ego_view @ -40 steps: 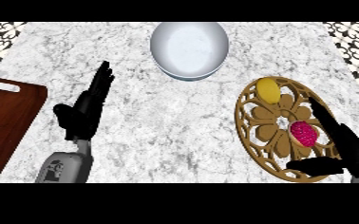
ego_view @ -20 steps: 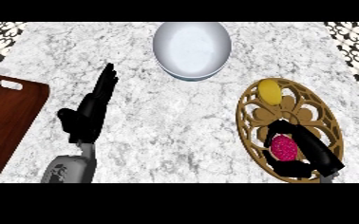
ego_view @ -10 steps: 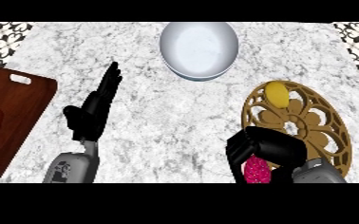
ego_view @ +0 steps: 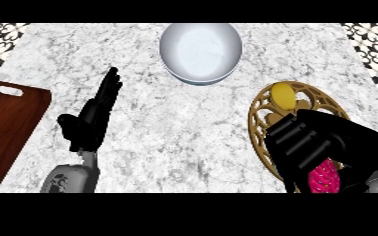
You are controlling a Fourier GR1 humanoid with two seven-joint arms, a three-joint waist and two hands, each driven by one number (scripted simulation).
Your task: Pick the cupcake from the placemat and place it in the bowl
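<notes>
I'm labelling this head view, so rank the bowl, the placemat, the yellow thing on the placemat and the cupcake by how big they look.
1. Placemat, partly hidden by the right robot hand, about level with the bowl; unsure.
2. Cupcake, mostly hidden, and the yellow thing: too close to rank.

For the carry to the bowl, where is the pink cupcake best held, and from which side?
Probably round its sides, from the right, as the right hand does now: its fingers curl round the side of the small round cupcake, so it can go straight down into the open bowl.
</notes>
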